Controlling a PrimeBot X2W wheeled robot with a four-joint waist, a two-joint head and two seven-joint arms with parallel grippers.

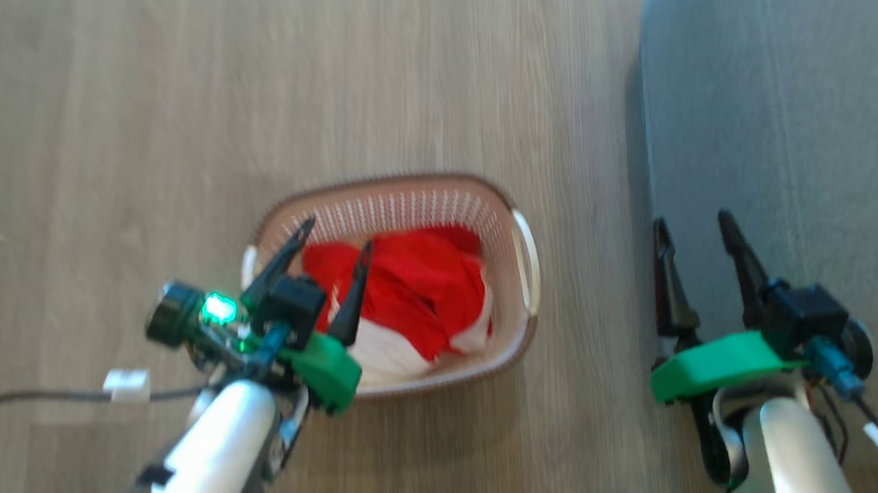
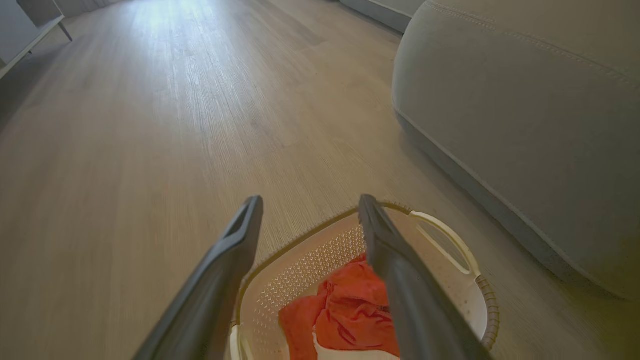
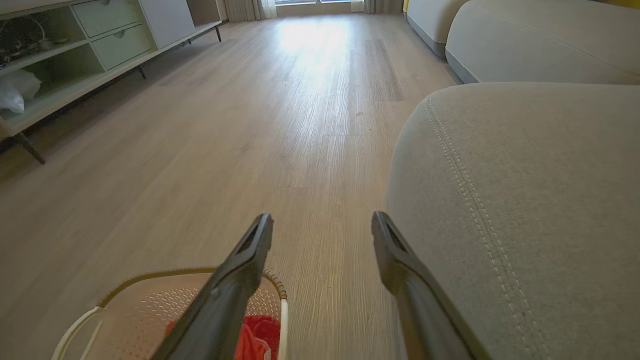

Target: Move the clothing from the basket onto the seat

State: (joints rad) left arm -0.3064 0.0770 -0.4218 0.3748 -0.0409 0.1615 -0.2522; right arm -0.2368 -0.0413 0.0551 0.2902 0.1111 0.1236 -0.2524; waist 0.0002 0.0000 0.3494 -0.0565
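- The red and white clothing (image 1: pixel 412 291) lies heaped inside the basket (image 1: pixel 411 201), which stands on the wood floor (image 1: pixel 145 98) near the grey seat (image 1: pixel 794 110), not touching it.
- The left gripper (image 1: pixel 336 234) hangs over the basket's left end, fingers spread and empty.
- The right gripper (image 1: pixel 692 219) hangs at the seat's edge, fingers apart, holding nothing.

One basket (image 1: pixel 411 197) holds a single heap of red and white clothing (image 1: pixel 420 284); how many garments make it up cannot be told. There is one seat (image 1: pixel 793 133) on the right. Two grippers show, the left gripper (image 1: pixel 337 234) and the right gripper (image 1: pixel 691 219), each with two fingers.
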